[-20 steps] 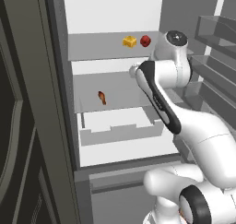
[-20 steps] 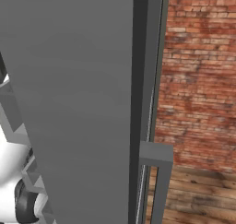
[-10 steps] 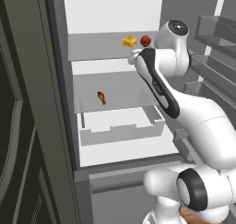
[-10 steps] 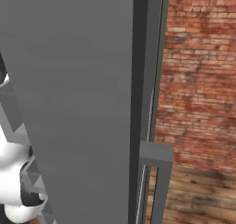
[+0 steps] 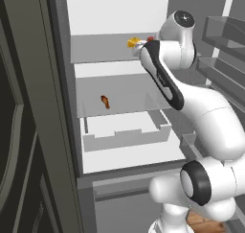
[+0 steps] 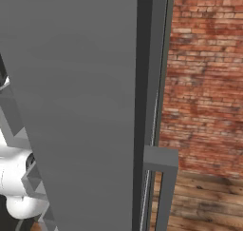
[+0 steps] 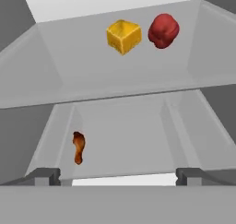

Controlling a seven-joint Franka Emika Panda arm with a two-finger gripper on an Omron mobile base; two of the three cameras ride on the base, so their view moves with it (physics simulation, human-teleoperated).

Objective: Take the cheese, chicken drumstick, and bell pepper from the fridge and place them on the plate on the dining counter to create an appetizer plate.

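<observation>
Inside the open fridge (image 5: 119, 145), my claw (image 7: 118, 176), jaws spread wide and empty, faces the cheese (image 7: 123, 36) beside the bell pepper (image 7: 163, 30) on the upper shelf; a crooked reach could perhaps knock the pepper away.

Hidden and cut-off parts around the open fridge

In our left base view the arm (image 5: 162, 76) covers most of the bell pepper (image 5: 150, 38) and the right side of the cheese (image 5: 133, 43); the chicken drumstick (image 5: 105, 101) is too small for us to read its shape. From the right, the fridge (image 6: 76, 106) door blocks our view inside.
</observation>
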